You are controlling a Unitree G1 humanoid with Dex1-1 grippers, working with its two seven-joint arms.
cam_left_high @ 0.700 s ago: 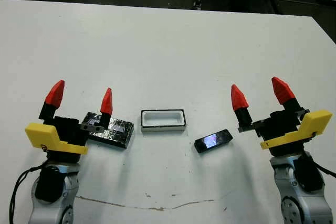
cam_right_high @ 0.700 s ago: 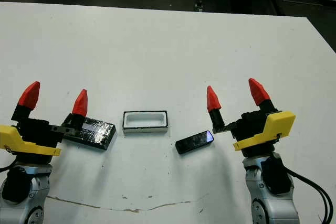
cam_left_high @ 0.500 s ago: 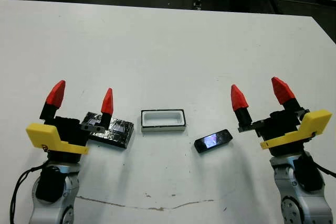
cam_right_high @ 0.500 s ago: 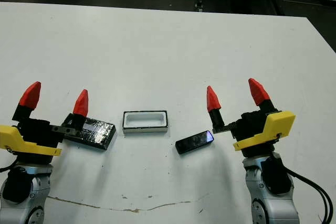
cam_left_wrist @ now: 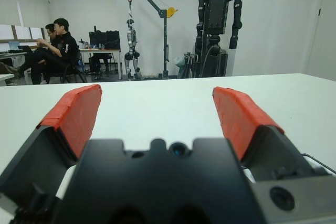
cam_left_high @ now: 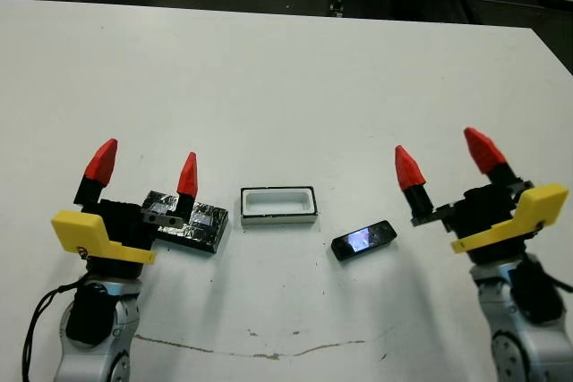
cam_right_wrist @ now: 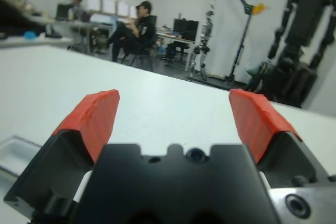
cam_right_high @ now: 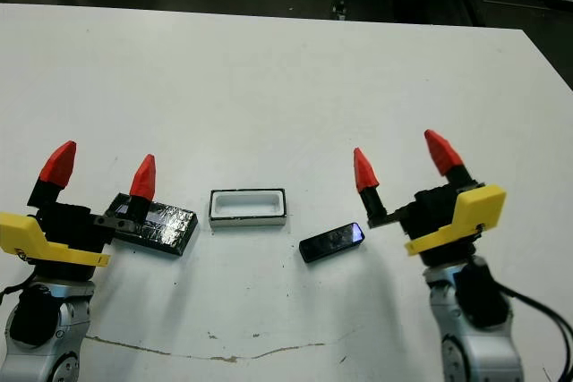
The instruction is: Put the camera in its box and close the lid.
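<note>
Nothing grasped yet: both my tools, left (cam_left_high: 143, 174) and right (cam_left_high: 444, 157), gape wide; next, right takes the camera (cam_left_high: 363, 240).

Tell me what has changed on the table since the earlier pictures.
Both open tools shifted slightly toward the robot's right: the left tool and the right tool. Neither grasped anything. The slim glossy black camera, white-walled rectangular box and flat black crinkled lid stayed put.

Bright even overhead light; soft shadows; right wrist view blurry.
</note>
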